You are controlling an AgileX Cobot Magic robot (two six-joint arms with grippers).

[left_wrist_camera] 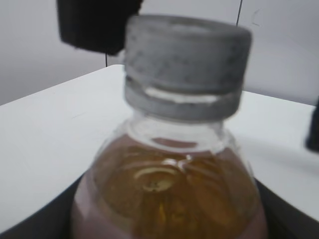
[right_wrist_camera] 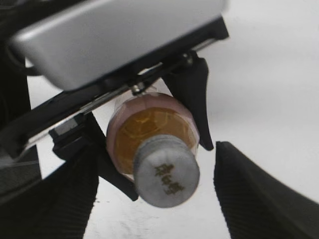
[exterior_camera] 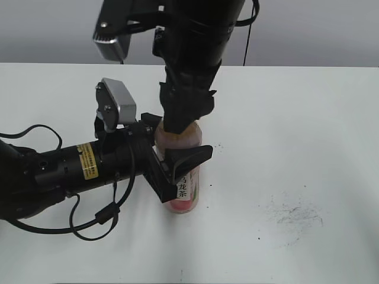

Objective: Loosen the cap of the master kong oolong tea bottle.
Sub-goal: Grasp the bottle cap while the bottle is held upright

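The master kong oolong tea bottle [exterior_camera: 188, 189] stands upright on the white table, amber tea under a pink-and-white label. My left gripper [exterior_camera: 169, 151] comes in from the left and is shut on the bottle's body; its dark fingers [left_wrist_camera: 30, 224] show at both lower corners of the left wrist view beside the bottle [left_wrist_camera: 169, 189]. The grey-white ribbed cap [left_wrist_camera: 187, 64] sits on the neck. My right gripper [exterior_camera: 180, 127] hangs straight above and hides the cap in the exterior view. In the right wrist view the right gripper [right_wrist_camera: 157, 159] is open, with white table showing between each finger and the cap [right_wrist_camera: 166, 172].
The left arm's silver camera housing [exterior_camera: 118, 103] sits close beside the bottle and under the right arm. Black cables [exterior_camera: 89, 219] loop on the table at the left. Dark smudges [exterior_camera: 296, 213] mark the white table [exterior_camera: 308, 118] at the right.
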